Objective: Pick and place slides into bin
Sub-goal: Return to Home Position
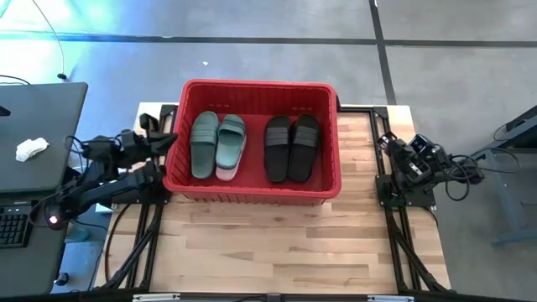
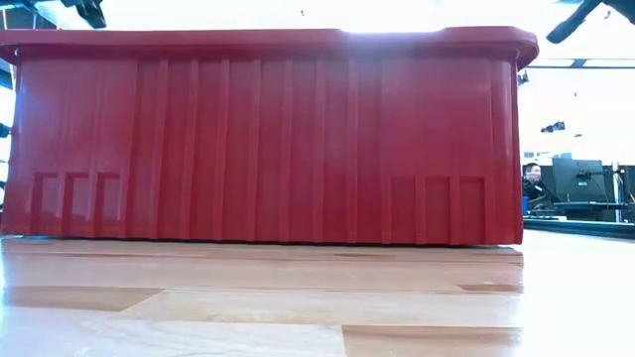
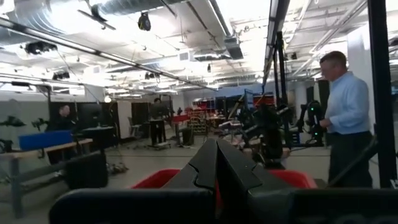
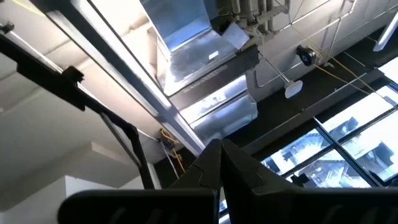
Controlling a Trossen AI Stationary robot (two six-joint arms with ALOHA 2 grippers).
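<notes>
Fingers (image 3: 200,167) of the left gripper (image 3: 216,147) are pressed together tip to tip with nothing between them. This arm is held high just beside the left wall of the bin (image 1: 260,85), its wrist looking level over the red rim into the room, where a person (image 3: 347,112) in a pale blue shirt stands well behind. The right gripper (image 4: 221,148) is likewise clenched and empty, pointing up at the ceiling, its arm tucked at the right edge of the table (image 1: 268,243), apart from the bin. The big red bin stands in the middle of the far half of the wooden table. Inside it, seen from above, a green pair of slides (image 1: 217,144) lies side by side on the left and a black pair of slides (image 1: 292,148) on the right, all strap up. A pale sliver shows under the heel of one green slide, likely a pink slide beneath, though I cannot be sure. No slide shows on the table outside the bin, so the packing looks finished; what seems left is only for the arms to settle at rest
</notes>
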